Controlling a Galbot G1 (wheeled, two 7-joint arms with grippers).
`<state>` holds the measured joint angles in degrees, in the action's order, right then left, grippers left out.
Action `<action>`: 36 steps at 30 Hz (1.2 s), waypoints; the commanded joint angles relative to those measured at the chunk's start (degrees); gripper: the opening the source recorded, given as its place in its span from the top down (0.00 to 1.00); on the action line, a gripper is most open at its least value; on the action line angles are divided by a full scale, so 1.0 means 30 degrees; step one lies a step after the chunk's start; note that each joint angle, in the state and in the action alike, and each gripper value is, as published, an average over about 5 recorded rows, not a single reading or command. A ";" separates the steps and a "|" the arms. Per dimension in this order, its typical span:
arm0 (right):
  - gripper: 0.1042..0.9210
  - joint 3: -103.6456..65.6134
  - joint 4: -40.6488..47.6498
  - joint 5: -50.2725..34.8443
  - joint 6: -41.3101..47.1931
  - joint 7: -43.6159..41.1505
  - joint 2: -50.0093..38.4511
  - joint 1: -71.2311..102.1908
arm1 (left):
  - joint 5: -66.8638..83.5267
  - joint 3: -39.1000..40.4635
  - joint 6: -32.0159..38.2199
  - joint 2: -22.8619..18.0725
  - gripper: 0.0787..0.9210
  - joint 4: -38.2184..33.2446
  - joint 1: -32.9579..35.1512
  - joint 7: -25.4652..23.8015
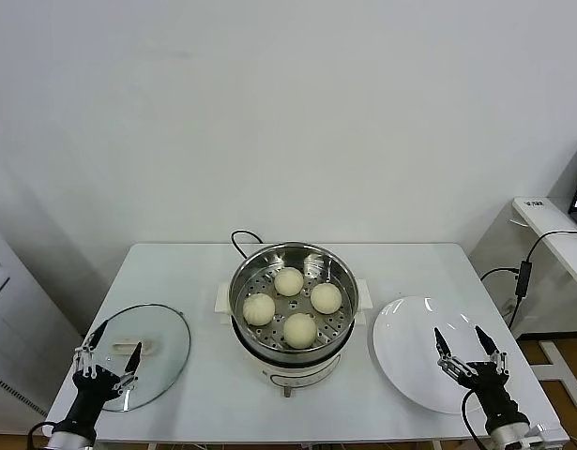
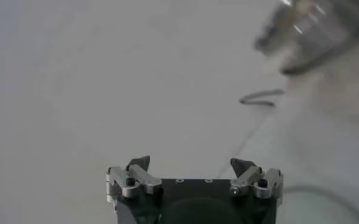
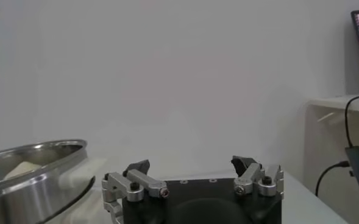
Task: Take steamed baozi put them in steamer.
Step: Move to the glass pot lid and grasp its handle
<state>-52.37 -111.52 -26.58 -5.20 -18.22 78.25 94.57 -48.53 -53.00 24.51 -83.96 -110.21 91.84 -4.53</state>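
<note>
So all four pale cream-yellow round buns (image 1: 289, 281) (image 1: 326, 298) (image 1: 259, 308) (image 1: 300, 330) are already sitting on the perforated tray inside the big shiny steel steamer pot (image 1: 340, 269), dead centre of the head view on the white counter (image 1: 175, 267). The flat white plate (image 1: 410, 328) at lower right has nothing on it, so by my reckoning the loading part is done.

My left gripper (image 1: 107, 362) hangs at the lower left, jaws spread wide and holding nothing, right over the near edge of the round glass lid with the white handle (image 1: 161, 333). My right gripper (image 1: 469, 349) is at the lower right over the near part of the plate, jaws wide too, also holding nothing.

If anything's left it's probably just backing off cleanly. I'd keep both arms low and outboard, away from the pot rim, so I don't clip it or nudge a bun. If the lid goes on, I'd take it by the handle, not the glass.

Writing: can't read any. There's a laptop screen at the far right edge, too small to make out.
</note>
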 commanded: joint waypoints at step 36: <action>0.12 -0.0290 0.0025 0.1262 -0.0825 -0.0999 0.0950 0.0933 | -1.2854 -0.0312 0.0773 0.1561 0.12 0.9896 -0.6970 0.6087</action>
<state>-53.19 -111.43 -23.09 -7.52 -21.00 80.90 97.21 -84.80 -54.19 27.71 -79.73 -85.01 74.95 12.94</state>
